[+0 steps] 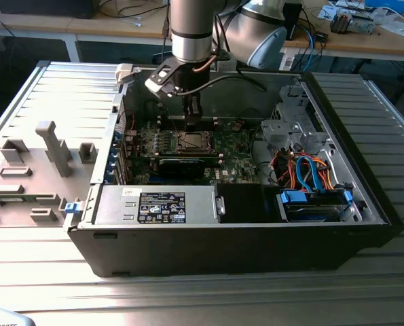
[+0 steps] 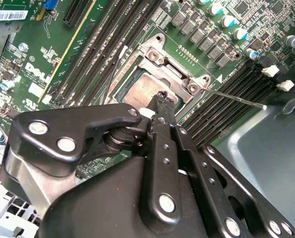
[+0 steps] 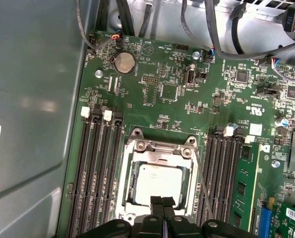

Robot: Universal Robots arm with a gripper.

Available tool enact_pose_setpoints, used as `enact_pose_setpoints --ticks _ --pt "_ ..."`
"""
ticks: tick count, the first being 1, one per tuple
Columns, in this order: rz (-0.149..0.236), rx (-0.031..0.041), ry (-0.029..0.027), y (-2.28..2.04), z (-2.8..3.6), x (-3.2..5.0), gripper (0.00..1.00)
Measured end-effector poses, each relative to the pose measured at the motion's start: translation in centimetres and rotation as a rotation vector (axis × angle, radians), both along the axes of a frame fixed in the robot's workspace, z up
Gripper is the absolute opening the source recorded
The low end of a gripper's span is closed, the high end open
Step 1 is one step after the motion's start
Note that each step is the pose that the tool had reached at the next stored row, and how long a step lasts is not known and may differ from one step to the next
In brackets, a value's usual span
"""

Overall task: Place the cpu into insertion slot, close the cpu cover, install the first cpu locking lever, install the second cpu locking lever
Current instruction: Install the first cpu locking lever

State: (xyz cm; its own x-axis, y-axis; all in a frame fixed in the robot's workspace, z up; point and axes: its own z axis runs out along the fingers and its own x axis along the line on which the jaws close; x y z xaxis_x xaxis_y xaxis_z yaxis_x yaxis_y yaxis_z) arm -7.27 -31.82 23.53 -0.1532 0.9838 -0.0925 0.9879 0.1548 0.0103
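Inside the open computer case, the cpu [image 3: 157, 181] lies in the insertion slot [image 3: 137, 146] on the green motherboard [image 3: 172, 91], dull grey top facing up. The cpu cover [image 3: 123, 186] lies flat around it, and the chip shows through its window. My gripper [image 3: 162, 199] is shut, its fingertips together at the socket's edge, with nothing visible between them. In the second wrist view the gripper [image 2: 163, 95] touches down beside the cpu [image 2: 142, 91]. A thin locking lever [image 2: 236, 97] juts out from the socket over the memory slots. In the exterior view the gripper [image 1: 191, 117] hangs just above the socket [image 1: 191, 140].
Long black memory slots [image 3: 95, 168] flank the socket on both sides. Cables [image 3: 221, 29] hang above the board. The case holds a power supply [image 1: 161, 204] and a drive bay with blue cables [image 1: 314, 180]. A grey fixture [image 1: 52, 146] stands on the exterior view's left.
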Motion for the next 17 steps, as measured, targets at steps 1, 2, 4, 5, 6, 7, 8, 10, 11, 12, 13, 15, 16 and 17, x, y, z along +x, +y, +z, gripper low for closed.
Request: enact_pose_setpoints --ticks 1,2,4,5,6,7,8,10,11,12,13,15,16,17 --pt "0.002 0.0000 0.0000 0.00 0.00 0.00 0.11" --pt "0.007 0.0000 0.0000 0.00 0.00 0.00 0.11" --pt "0.015 -0.0001 0.0001 0.00 0.00 0.00 0.11" --pt "0.017 0.0000 0.0000 0.00 0.00 0.00 0.11" --pt "0.021 0.0000 0.0001 0.00 0.00 0.00 0.11" --pt "0.023 0.0000 0.0000 0.00 0.00 0.00 0.11" --pt "0.027 0.0000 0.0000 0.00 0.00 0.00 0.11" --pt "0.037 0.0000 0.0000 0.00 0.00 0.00 0.11" --pt "0.041 0.0000 0.0000 0.00 0.00 0.00 0.11" --pt "0.046 0.0000 0.0000 0.00 0.00 0.00 0.11" --pt "0.050 0.0000 0.0000 0.00 0.00 0.00 0.11" --pt "0.056 0.0000 0.0000 0.00 0.00 0.00 0.11" --pt "0.060 0.0000 0.0000 0.00 0.00 0.00 0.11" --pt "0.065 0.0000 0.0000 0.00 0.00 0.00 0.11"
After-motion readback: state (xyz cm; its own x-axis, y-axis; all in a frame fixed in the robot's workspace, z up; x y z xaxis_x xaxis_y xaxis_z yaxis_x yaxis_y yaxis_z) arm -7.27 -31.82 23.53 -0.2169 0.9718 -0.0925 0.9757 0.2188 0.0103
